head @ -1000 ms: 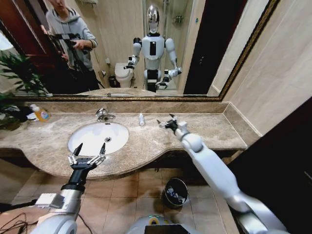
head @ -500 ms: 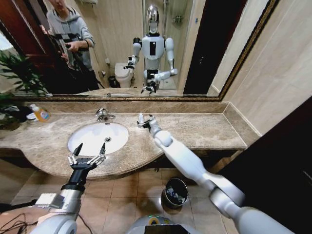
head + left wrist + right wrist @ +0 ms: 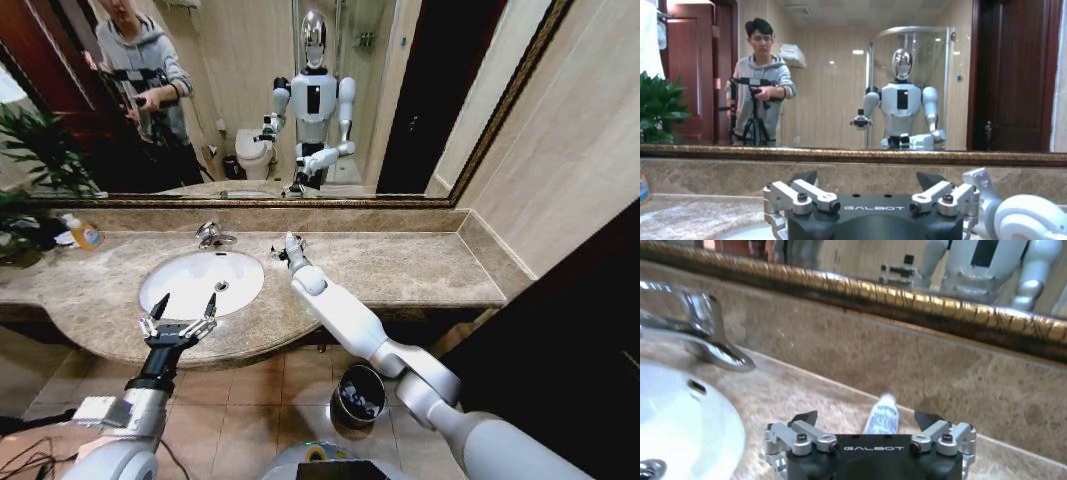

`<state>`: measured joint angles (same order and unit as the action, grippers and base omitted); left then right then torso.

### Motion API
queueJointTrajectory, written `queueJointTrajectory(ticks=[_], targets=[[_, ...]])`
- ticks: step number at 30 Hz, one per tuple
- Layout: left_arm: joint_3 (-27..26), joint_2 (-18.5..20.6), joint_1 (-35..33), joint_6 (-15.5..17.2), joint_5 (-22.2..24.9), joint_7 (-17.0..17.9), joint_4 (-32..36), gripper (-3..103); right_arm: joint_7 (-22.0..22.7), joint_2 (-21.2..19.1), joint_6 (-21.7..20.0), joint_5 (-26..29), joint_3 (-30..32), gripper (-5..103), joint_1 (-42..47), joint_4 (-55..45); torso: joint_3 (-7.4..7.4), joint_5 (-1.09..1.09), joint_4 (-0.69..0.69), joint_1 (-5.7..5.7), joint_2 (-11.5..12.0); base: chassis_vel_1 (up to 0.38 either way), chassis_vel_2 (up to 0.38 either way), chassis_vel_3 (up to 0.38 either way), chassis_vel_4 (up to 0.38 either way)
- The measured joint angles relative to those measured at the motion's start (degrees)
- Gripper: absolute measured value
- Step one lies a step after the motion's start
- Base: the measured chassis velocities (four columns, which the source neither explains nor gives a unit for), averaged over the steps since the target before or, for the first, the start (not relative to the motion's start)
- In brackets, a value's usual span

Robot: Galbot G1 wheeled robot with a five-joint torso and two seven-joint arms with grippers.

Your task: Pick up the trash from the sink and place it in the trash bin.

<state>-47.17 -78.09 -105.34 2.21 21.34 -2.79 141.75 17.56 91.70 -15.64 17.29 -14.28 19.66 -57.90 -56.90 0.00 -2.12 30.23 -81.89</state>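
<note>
Your right gripper (image 3: 283, 249) has swung left across the desk (image 3: 420, 262) since a second ago and now hangs spread wide with the blue-marked tube (image 3: 882, 414) between its fingers, while your left gripper (image 3: 180, 312) waits, fingers apart, before the sink (image 3: 170, 286).

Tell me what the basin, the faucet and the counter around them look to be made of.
Basin: glossy white, most likely glazed porcelain; smooth with soft reflections. Faucet: polished chrome-like metal, mirror-bright highlights. Counter: beige veined stone, probably polished marble, mottled with a slight sheen; it could be an imitation. The right claw hangs open over a small white tube lying on it.
</note>
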Motion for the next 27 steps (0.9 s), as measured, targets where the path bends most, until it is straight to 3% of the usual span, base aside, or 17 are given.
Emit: queueJointTrajectory(ticks=[7, 9, 11, 20, 22, 23, 27], targets=[[0.0, 0.0, 0.0, 0.0, 0.0, 0.0, 0.0, 100, -0.6, 0.3, 1.1, -1.0, 0.4, 90, -0.2, 3.0, 0.00, 0.00, 0.01, 0.00, 0.0, 0.000, 0.000, 0.000, 0.000], [0.0, 0.0, 0.0, 0.0, 0.0, 0.0, 0.0, 100, -1.2, 0.2, 1.0, -1.0, 0.6, 77, -0.1, 3.3, 0.00, 0.00, 0.01, 0.00, 0.0, 0.000, 0.000, 0.000, 0.000], [0.0, 0.0, 0.0, 0.0, 0.0, 0.0, 0.0, 100, -1.3, 0.1, 0.9, -1.0, 0.8, 77, 0.0, 3.4, 0.00, 0.00, 0.01, 0.00, 0.0, 0.000, 0.000, 0.000, 0.000], [0.0, 0.0, 0.0, 0.0, 0.0, 0.0, 0.0, 100, -1.6, -0.4, 0.8, -0.8, 1.5, 38, 0.8, 3.6, 0.00, 0.00, 0.01, 0.00, 0.0, 0.000, 0.000, 0.000, 0.000], [0.0, 0.0, 0.0, 0.0, 0.0, 0.0, 0.0, 100, -1.6, -0.5, 0.8, -0.8, 1.5, 38, 0.8, 3.5, 0.00, 0.00, 0.00, 0.00, 0.0, 0.000, 0.000, 0.000, 0.000], [0.0, 0.0, 0.0, 0.0, 0.0, 0.0, 0.0, 100, -1.7, -0.8, 0.8, -0.6, 1.7, 32, 0.8, 3.3, 0.00, 0.00, 0.00, 0.00, 0.0, 0.000, 0.000, 0.000, 0.000], [0.0, 0.0, 0.0, 0.0, 0.0, 0.0, 0.0, 100, -1.6, -1.3, 0.8, -0.3, 2.2, 32, 0.8, 2.7, 0.00, 0.00, 0.01, 0.00, 0.0, 0.000, 0.000, 0.000, 0.000]])
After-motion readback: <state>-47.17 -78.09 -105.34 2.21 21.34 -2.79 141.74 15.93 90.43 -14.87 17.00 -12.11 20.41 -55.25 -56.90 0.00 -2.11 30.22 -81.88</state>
